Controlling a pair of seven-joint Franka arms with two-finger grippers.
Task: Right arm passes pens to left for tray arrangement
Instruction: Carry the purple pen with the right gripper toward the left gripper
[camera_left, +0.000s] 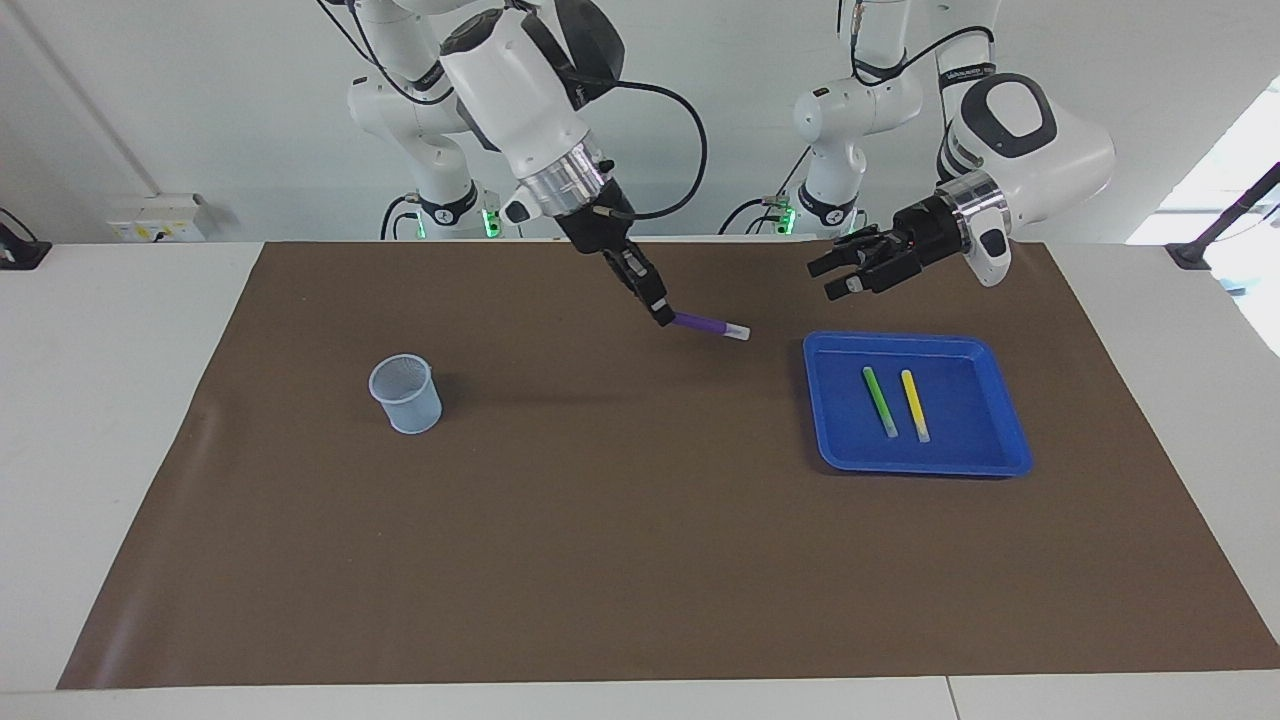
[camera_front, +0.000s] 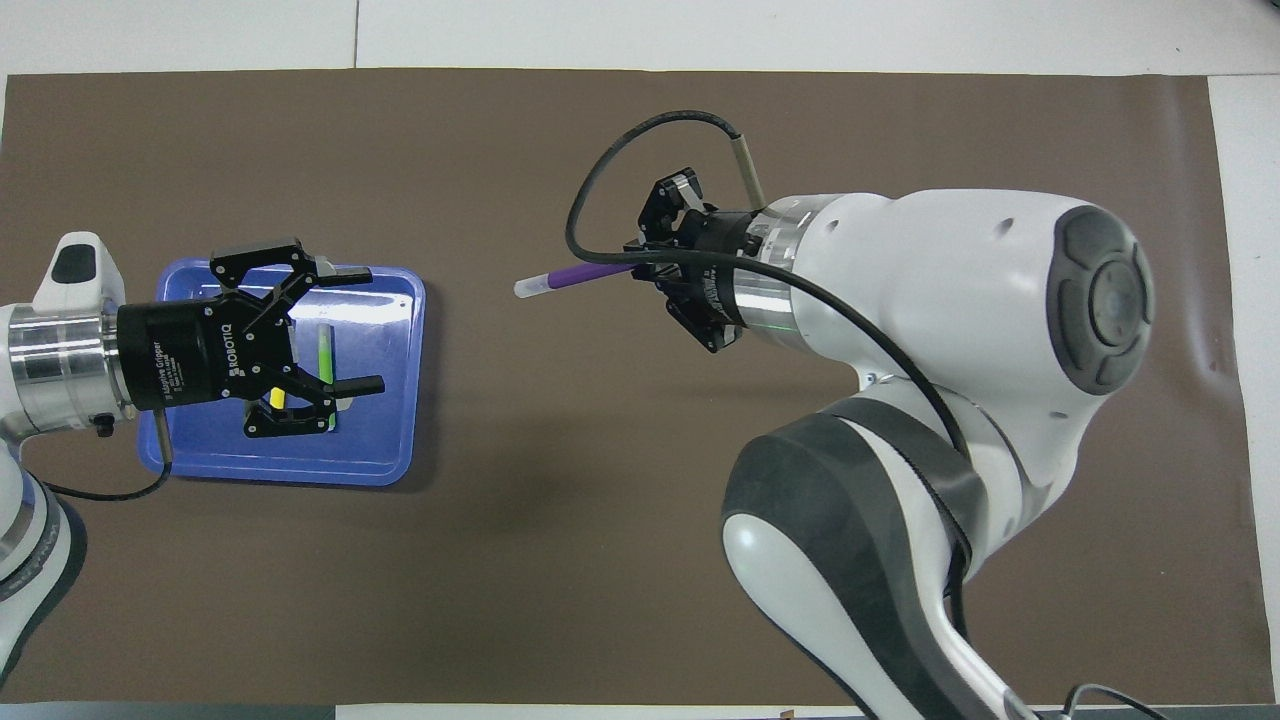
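Observation:
My right gripper is shut on the purple pen and holds it in the air over the middle of the brown mat, its pale end pointing toward the blue tray. The pen and the right gripper also show in the overhead view. The green pen and the yellow pen lie side by side in the tray. My left gripper is open and empty, raised over the tray's edge nearest the robots. In the overhead view the left gripper covers part of the tray, the green pen and the yellow pen.
A small pale mesh cup stands on the mat toward the right arm's end; the right arm hides it in the overhead view. The brown mat covers the white table. The green-lit bases of my two white arms stand at the back.

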